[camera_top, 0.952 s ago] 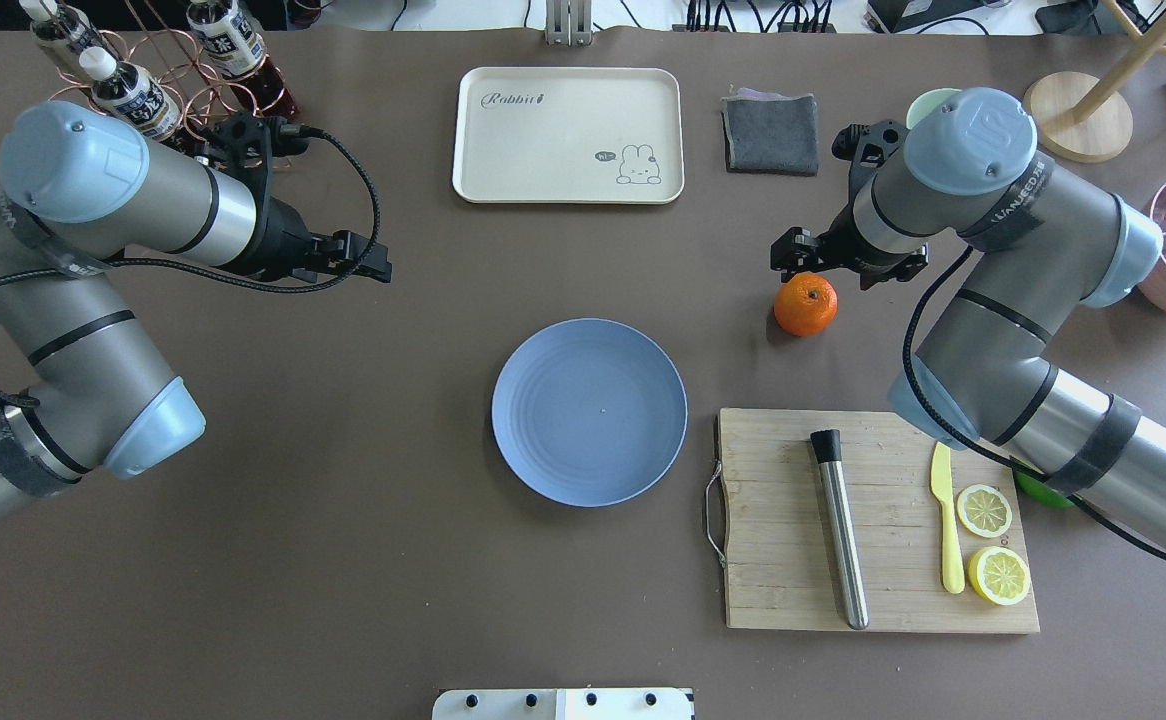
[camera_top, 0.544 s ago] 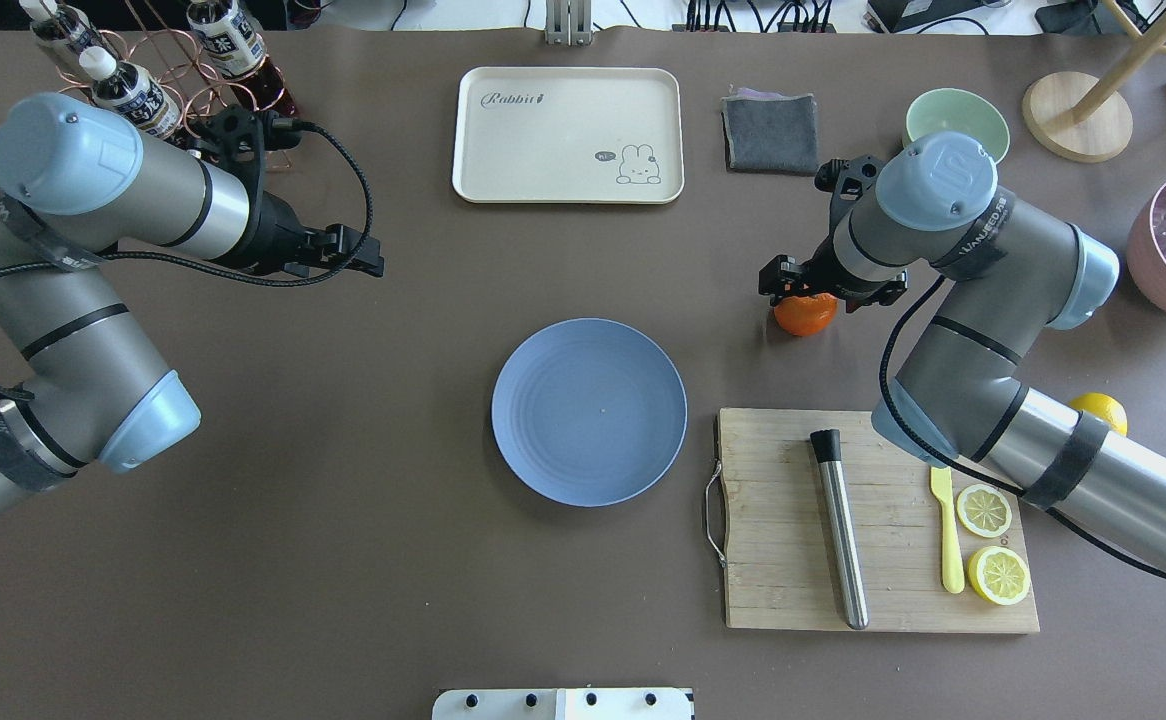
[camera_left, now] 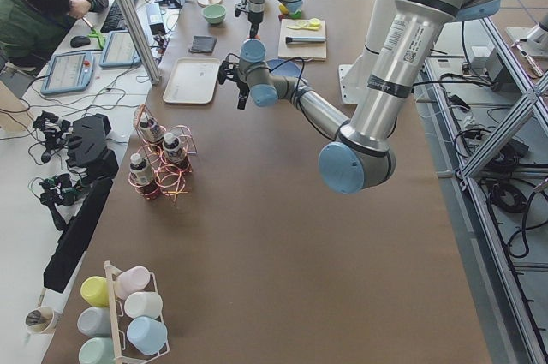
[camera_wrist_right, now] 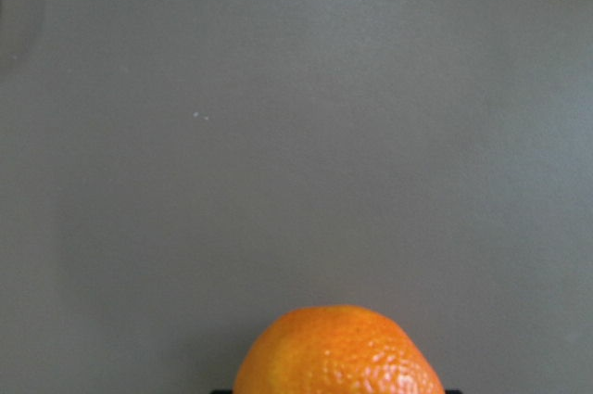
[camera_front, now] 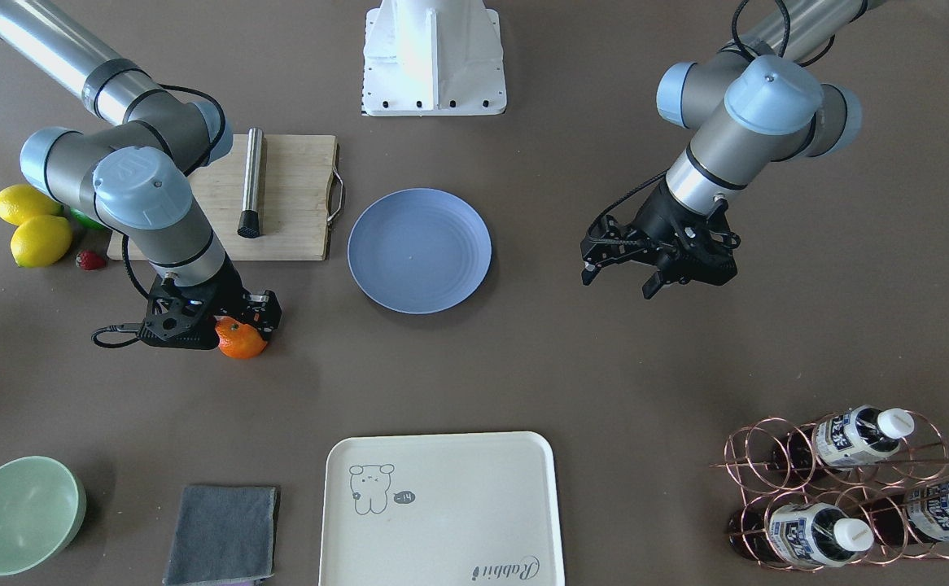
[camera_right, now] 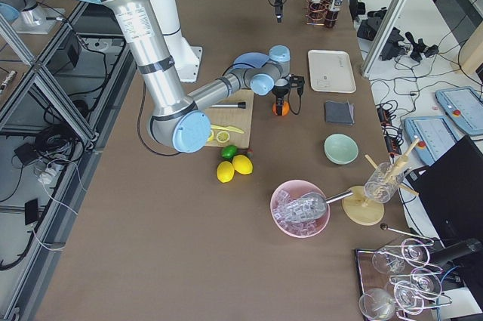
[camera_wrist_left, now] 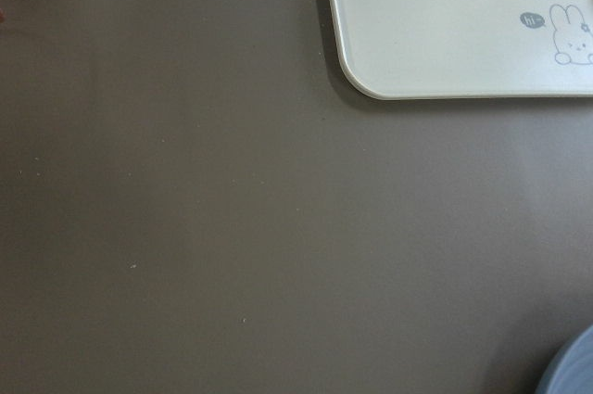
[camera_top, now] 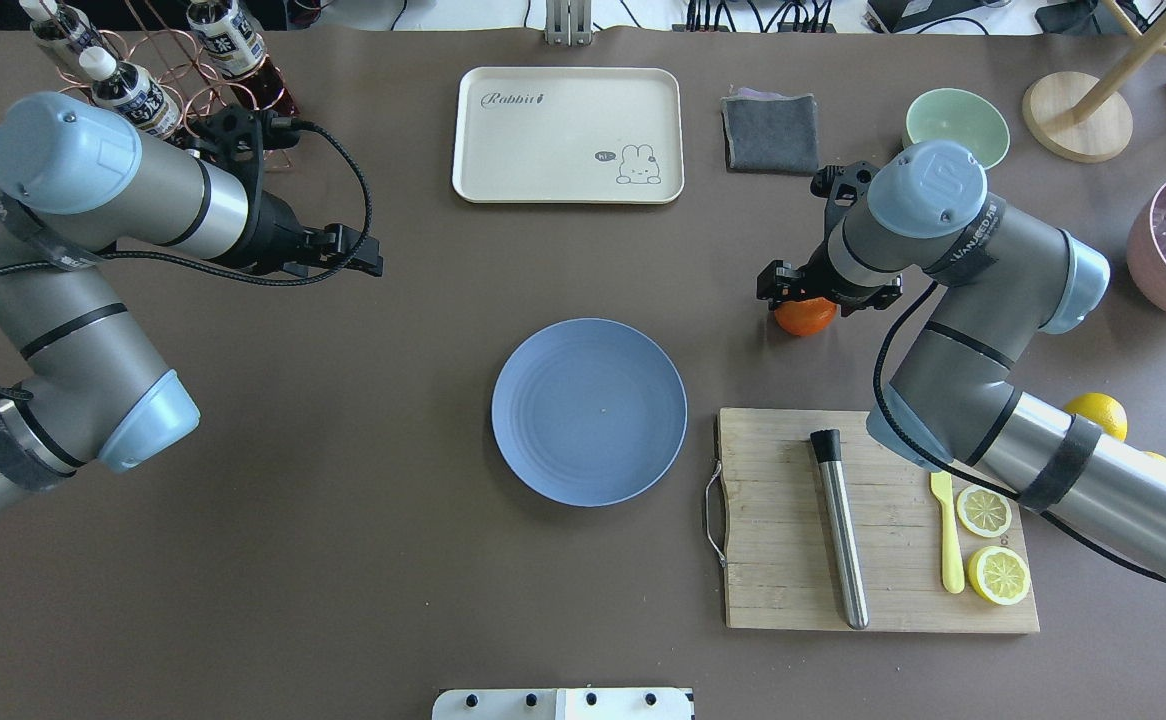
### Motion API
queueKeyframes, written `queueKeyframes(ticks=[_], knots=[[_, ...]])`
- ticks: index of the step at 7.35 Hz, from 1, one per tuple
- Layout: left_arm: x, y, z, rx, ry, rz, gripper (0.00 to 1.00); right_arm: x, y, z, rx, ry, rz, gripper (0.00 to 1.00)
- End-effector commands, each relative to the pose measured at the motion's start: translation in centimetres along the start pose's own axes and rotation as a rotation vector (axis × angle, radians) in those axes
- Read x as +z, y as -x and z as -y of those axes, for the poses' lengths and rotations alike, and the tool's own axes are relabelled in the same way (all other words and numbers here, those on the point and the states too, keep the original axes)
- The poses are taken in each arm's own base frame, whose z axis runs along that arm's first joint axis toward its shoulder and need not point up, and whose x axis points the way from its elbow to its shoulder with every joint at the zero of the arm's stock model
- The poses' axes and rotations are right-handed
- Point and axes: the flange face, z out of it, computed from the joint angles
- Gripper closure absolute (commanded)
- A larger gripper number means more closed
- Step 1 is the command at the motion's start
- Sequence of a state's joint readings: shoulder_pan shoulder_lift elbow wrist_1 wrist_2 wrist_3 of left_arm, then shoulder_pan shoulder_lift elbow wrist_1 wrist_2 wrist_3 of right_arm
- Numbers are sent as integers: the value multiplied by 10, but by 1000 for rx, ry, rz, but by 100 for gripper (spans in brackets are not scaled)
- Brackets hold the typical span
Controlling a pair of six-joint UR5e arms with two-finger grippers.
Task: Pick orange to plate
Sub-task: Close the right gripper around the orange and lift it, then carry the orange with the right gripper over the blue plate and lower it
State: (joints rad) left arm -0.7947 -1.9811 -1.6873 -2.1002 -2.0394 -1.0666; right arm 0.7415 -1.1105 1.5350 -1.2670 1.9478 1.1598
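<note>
Orange (camera_top: 805, 318) sits on the table (camera_top: 343, 560), well right of the plate (camera_top: 589, 412). We see the right gripper (camera_top: 811, 298) lowered over it, straddling it for a grasp; whether it clamps yet we cannot tell. The left gripper (camera_front: 617, 281) idles with fingers apart, out of the way. Half a second ago the right gripper covered less fruit.
</note>
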Motion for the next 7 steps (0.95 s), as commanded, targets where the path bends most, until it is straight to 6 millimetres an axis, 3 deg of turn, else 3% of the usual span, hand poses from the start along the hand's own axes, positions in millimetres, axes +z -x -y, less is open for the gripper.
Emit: queueKeyframes(ticks=[1, 2, 3, 4, 6, 7], knots=[[-10, -1, 8, 130, -10, 10, 2, -28, 33, 7, 13, -16, 54, 100], [-23, 17, 11, 313, -31, 30, 2, -52, 46, 1, 23, -22, 75, 100], [-37, 46, 10, 333, -42, 59, 2, -80, 68, -15, 50, -10, 79, 100], [-51, 67, 18, 320, -60, 79, 2, -96, 103, -40, 66, 1, 86, 100], [-60, 103, 15, 283, -60, 115, 2, -97, 175, -97, 68, -9, 69, 100], [-57, 113, 14, 268, -47, 133, 2, -86, 190, -123, 37, -17, 59, 100]])
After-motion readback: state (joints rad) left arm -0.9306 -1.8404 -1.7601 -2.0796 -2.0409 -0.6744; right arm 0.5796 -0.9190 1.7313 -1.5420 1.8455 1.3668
